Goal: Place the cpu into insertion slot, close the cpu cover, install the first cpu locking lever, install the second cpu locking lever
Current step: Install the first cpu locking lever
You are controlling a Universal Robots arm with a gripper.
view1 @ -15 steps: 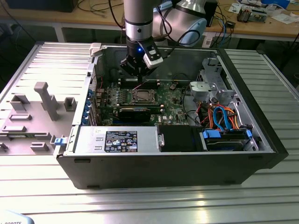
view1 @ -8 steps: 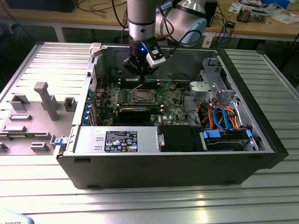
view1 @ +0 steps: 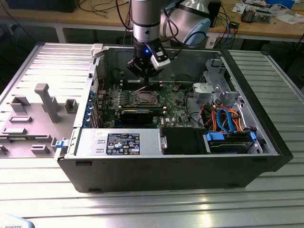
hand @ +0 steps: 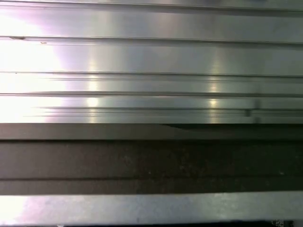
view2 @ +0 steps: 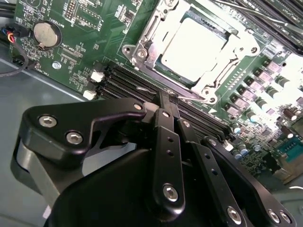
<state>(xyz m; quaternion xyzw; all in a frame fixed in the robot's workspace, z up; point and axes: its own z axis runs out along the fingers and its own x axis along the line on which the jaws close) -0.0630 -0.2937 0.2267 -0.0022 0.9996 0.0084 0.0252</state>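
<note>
The claw, fingers pressed together, hung just beside the silver cpu cover, framing the seated cpu.

The silver cpu lies flat in the insertion slot, framed by the closed cpu cover.

Ribbed silver metal surface, dark band

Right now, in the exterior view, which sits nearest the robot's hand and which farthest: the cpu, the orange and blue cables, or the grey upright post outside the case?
1. The cpu, just below the hand.
2. The orange and blue cables, toward the view's right.
3. The grey upright post, far left, outside the case.
</note>
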